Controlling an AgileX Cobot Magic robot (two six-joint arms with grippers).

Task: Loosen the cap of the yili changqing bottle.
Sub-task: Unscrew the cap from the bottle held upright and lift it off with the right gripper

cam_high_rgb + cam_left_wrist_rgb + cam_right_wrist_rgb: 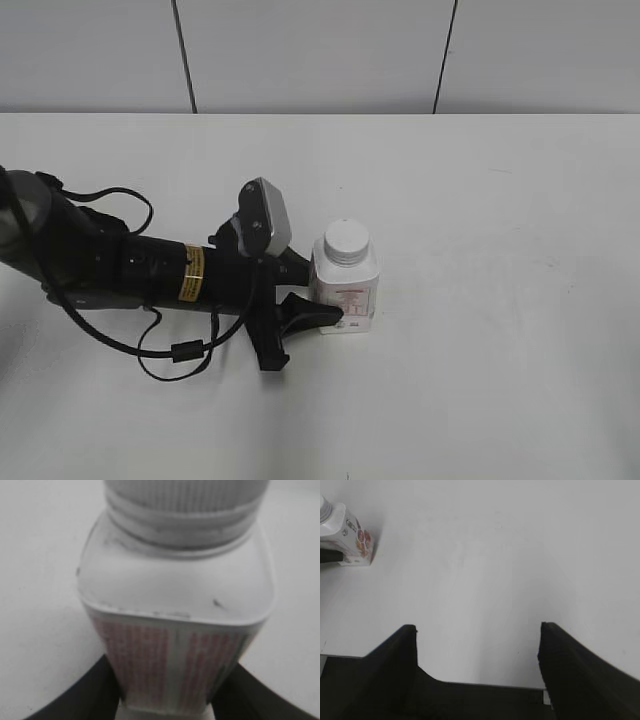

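Observation:
The yili changqing bottle stands upright on the white table, a small white squarish bottle with a red-pink label. Its ribbed white cap sits on the neck. My left gripper is shut on the bottle's lower body, one black finger on each side. In the left wrist view the bottle fills the frame, with the cap at the top and the left gripper pressing both label sides. My right gripper is open and empty over bare table. It sees the bottle far off at top left.
The left arm lies across the table's left side with a looping black cable. The table's back edge meets a grey panelled wall. The right arm is out of the exterior view.

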